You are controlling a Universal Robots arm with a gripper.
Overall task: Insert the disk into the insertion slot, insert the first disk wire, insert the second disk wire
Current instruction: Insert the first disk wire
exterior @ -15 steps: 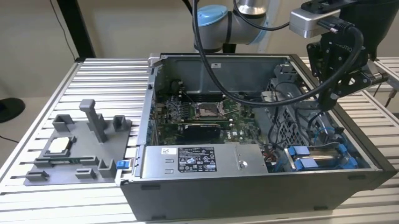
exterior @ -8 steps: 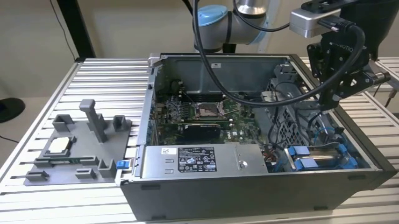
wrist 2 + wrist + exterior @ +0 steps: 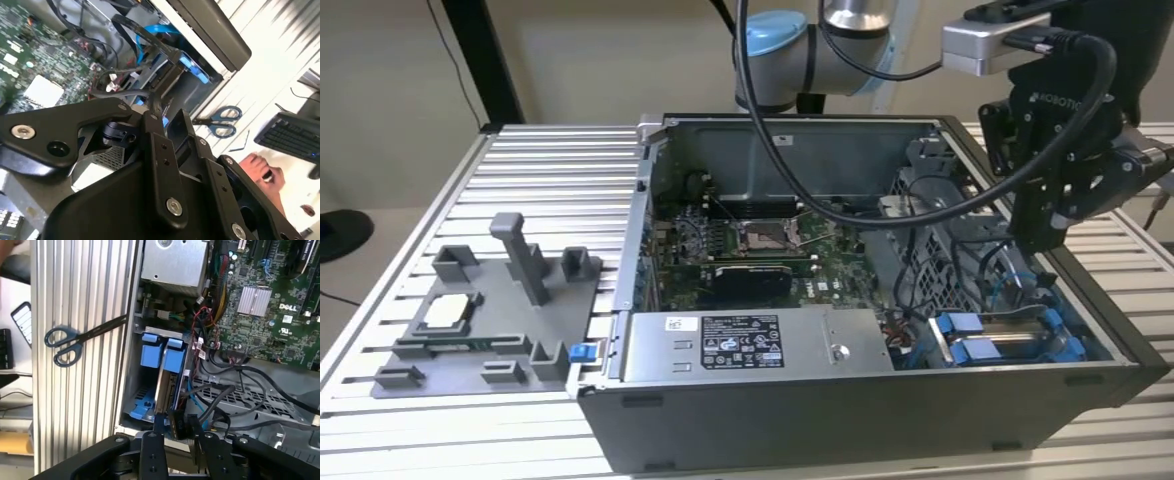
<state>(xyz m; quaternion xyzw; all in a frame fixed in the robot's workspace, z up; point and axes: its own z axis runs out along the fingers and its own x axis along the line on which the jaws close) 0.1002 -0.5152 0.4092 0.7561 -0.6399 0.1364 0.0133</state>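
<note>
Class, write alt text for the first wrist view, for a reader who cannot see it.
The tool grips a black plug close to the disk, which sits edge-on in its blue-railed slot inside an open computer case. A circuit board lies beside it, and scissors rest on the ribbed table outside.

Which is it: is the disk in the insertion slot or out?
In. In the first wrist view the disk sits edge-on inside the insertion slot, its blue frame tabs at the bay's mouth.
</note>
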